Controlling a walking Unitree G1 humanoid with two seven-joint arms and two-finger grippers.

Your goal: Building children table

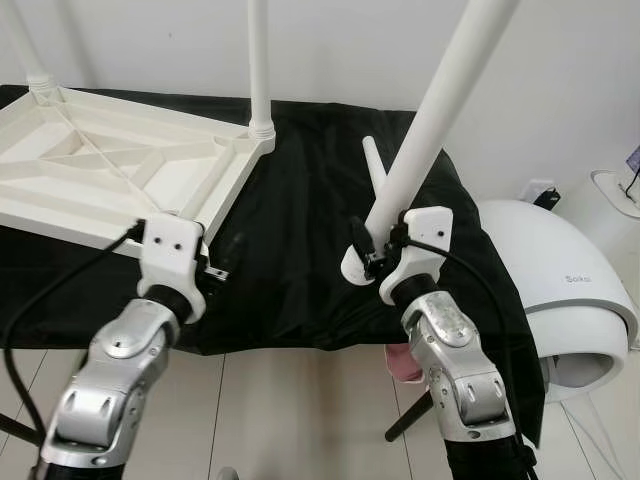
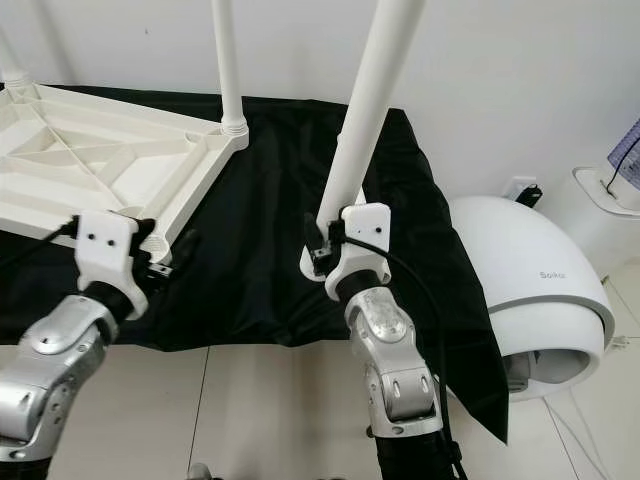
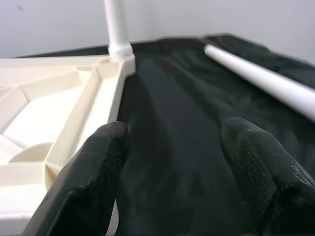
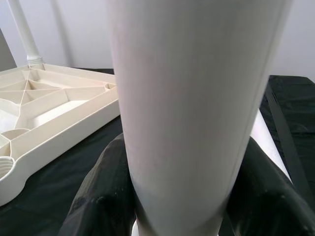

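A white children's tabletop (image 1: 215,190) lies upside down on a black cloth (image 1: 300,220). Legs stand screwed in at its far right corner (image 1: 259,70) and far left corner (image 1: 30,60). My right gripper (image 1: 365,258) is shut on the lower end of a third white leg (image 1: 430,130), held above the cloth and leaning up to the right; in the right wrist view the leg (image 4: 192,98) sits between both fingers (image 4: 106,196). A fourth leg (image 1: 374,165) lies on the cloth behind it. My left gripper (image 3: 172,162) is open at the tabletop's near right corner, holding nothing.
A white domed appliance (image 1: 560,290) stands on the floor to the right of the table. A white wall (image 1: 330,50) runs close behind. Under the table's right end are a pink item (image 1: 405,365) and a black stand leg (image 1: 410,420) on pale tiles.
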